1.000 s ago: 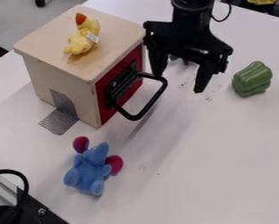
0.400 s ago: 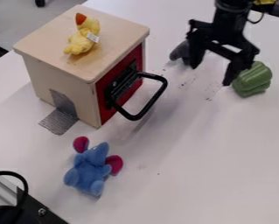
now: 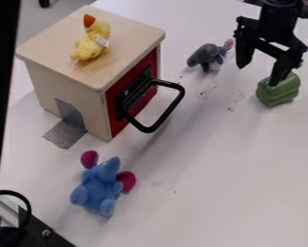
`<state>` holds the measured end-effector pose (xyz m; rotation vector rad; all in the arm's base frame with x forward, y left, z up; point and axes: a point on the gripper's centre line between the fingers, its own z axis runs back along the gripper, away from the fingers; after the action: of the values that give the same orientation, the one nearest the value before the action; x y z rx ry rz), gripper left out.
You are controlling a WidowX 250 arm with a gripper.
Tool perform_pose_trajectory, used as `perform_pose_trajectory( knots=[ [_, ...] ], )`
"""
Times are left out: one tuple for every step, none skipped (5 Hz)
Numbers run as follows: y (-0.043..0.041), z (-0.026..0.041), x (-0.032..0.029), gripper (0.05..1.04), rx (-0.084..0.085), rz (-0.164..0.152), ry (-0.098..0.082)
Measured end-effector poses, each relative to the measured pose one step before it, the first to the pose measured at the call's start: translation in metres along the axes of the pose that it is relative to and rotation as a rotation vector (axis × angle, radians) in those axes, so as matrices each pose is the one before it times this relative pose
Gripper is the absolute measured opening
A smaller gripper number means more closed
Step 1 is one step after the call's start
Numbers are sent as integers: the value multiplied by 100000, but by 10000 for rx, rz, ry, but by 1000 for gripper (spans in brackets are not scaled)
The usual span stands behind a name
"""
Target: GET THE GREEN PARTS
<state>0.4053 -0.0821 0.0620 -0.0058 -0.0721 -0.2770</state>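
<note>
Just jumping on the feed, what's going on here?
The robot's open hand hangs at the green pepper, one fingertip overlapping it in the picture; I can't tell whether they touch. Nothing is gripped. A yellow chick sits on the wooden box; grey and blue stuffed toys are on the table.

A white tabletop [image 3: 207, 193] stands above a smooth grey floor [image 3: 36, 21], which shows past its left edge, with a small black object [image 3: 44, 3] on it. Diffuse light leaves soft, faint shadows on the tabletop, and a dark area [image 3: 307, 13] lies beyond its far edge.
</note>
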Motion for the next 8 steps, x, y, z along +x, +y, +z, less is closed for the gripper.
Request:
perform_pose_trajectory(
  knots=[
    [-489,-928,1418,1000,-215,-126,-33],
    [-422,-1438,1031,1000,-140,-238,65],
    [-526,-1547,-206,1000,115,-239,312],
    [-276,-737,20,972,436,-70,104],
    [-70,-759,-506,752,155,205,115],
    [33,180,-582,751,-3,332,31],
    [38,1915,-706,751,29,518,-185],
    [-43,2335,-2690,751,-155,1104,138]
  ],
)
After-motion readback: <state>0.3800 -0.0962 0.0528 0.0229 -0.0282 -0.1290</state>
